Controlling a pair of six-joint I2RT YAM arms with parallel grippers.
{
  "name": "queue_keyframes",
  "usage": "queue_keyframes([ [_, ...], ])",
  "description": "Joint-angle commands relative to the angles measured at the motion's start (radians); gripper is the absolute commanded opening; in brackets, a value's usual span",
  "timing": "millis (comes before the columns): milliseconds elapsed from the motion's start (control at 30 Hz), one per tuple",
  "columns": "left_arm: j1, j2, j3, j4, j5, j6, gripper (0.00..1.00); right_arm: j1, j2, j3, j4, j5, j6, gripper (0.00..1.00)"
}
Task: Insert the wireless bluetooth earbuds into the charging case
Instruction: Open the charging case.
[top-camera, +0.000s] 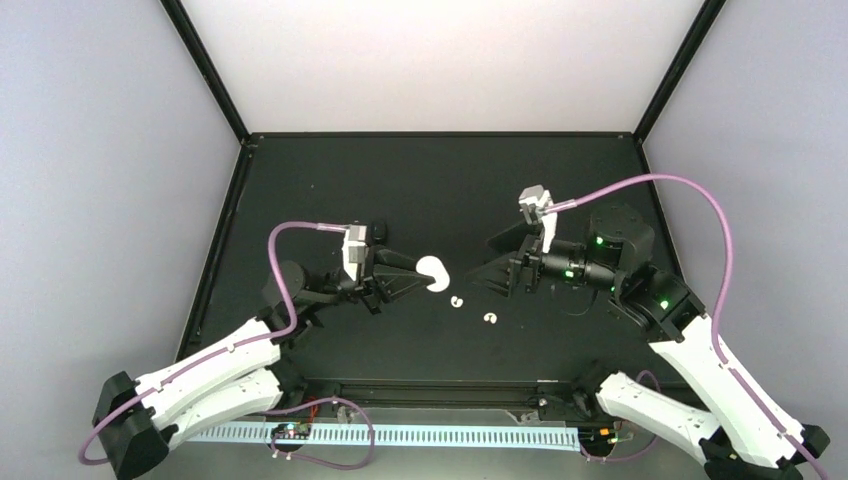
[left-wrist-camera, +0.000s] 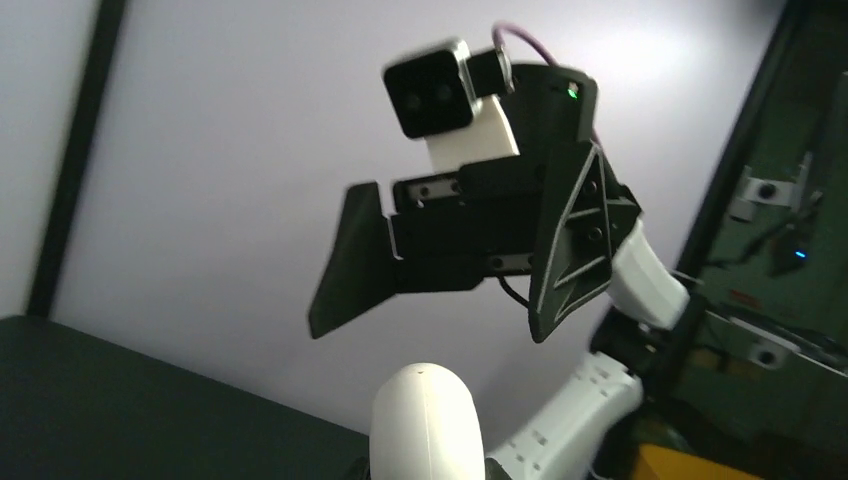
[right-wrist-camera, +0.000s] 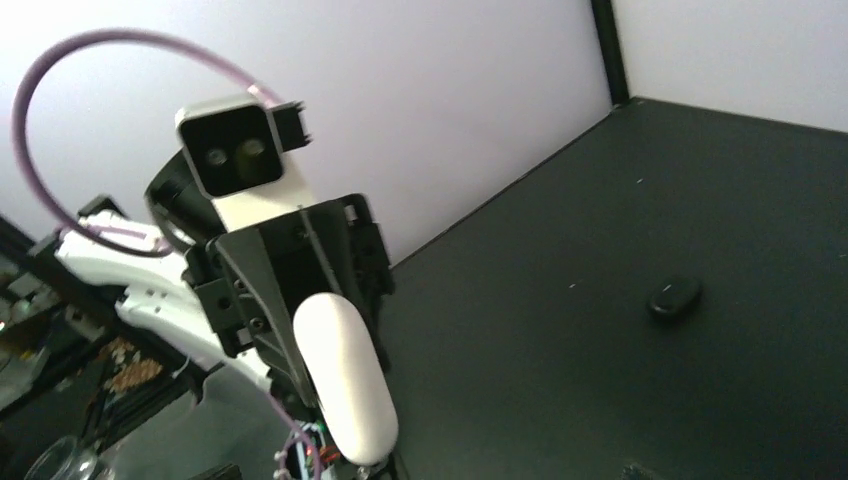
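While the left gripper (top-camera: 412, 277) clamps the white charging case (top-camera: 433, 272) over the worktop's middle, the right gripper (top-camera: 480, 263) faces it, fingers spread and empty.
Two white earbuds (top-camera: 456, 301) lie near each other on the worktop (top-camera: 400, 180), just toward the near edge from the gap between the grippers.
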Motion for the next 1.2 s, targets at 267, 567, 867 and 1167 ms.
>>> queue_keyframes([
  [267,0.009,0.166,0.132,0.094,0.303,-0.170,0.02,0.123,0.037,0.028,-0.020,0.074,-0.024,0.93],
  [567,0.008,0.170,0.133,0.110,0.321,-0.188,0.02,0.127,0.048,0.003,0.010,0.018,-0.005,0.91],
  [867,0.008,0.170,0.137,0.100,0.312,-0.181,0.02,0.157,0.070,0.011,-0.005,0.044,-0.006,0.91],
  [1167,0.009,0.159,0.136,0.096,0.316,-0.191,0.01,0.158,0.069,-0.003,-0.046,0.135,0.007,0.89],
])
